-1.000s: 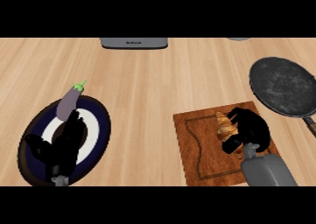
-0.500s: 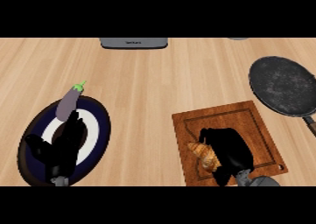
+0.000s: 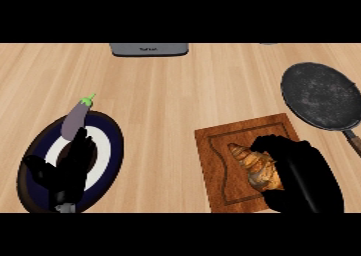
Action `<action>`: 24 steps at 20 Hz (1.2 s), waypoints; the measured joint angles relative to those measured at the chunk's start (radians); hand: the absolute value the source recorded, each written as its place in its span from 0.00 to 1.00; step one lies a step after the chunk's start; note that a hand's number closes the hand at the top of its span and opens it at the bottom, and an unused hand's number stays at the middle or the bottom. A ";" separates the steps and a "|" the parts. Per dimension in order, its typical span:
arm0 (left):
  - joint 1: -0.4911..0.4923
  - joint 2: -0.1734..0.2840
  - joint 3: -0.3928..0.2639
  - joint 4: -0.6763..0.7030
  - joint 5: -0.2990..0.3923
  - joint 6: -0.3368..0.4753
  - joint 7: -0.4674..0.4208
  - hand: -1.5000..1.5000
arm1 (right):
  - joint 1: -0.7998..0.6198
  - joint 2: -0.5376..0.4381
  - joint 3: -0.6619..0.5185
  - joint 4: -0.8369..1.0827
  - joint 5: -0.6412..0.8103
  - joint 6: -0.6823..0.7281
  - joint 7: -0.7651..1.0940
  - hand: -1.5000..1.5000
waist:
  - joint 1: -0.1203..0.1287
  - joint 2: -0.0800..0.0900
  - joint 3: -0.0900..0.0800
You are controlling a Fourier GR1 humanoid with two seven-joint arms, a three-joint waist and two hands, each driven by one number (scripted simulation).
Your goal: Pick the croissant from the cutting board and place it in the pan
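Note:
A golden-brown croissant (image 3: 255,165) is over the wooden cutting board (image 3: 220,165) at the lower right. My right hand (image 3: 301,175) is curled round its right side, hiding part of it. The dark round pan (image 3: 321,95) lies at the upper right, its handle (image 3: 358,146) running down toward the right edge, a short way above that hand. Over the plate at the lower left, my left hand (image 3: 68,167) stays open with fingers pointing up.
A dark blue and white plate (image 3: 109,145) lies at the lower left with a purple eggplant (image 3: 77,117) on its upper rim. A grey appliance (image 3: 150,49) sits at the counter's back edge. Bare wooden counter spans the middle.
My right hand dropped back toward the lower edge with the croissant, then shifted up and right again. The left hand has not moved.

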 measured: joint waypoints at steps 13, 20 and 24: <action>-0.013 -0.025 -0.018 -0.015 -0.032 0.008 0.034 0.50 | -0.159 0.026 -0.361 0.041 -0.230 0.092 -0.002 1.00 | 0.022 0.008 -0.001; -0.010 -0.027 -0.010 -0.002 -0.031 -0.016 0.001 0.50 | -0.329 -0.008 -0.487 0.409 -0.215 -0.043 -0.165 1.00 | 0.032 0.010 0.000; -0.021 -0.023 -0.003 0.004 -0.027 -0.025 0.011 0.50 | -0.445 -0.043 -0.552 0.668 -0.208 -0.137 -0.281 1.00 | 0.039 0.013 0.001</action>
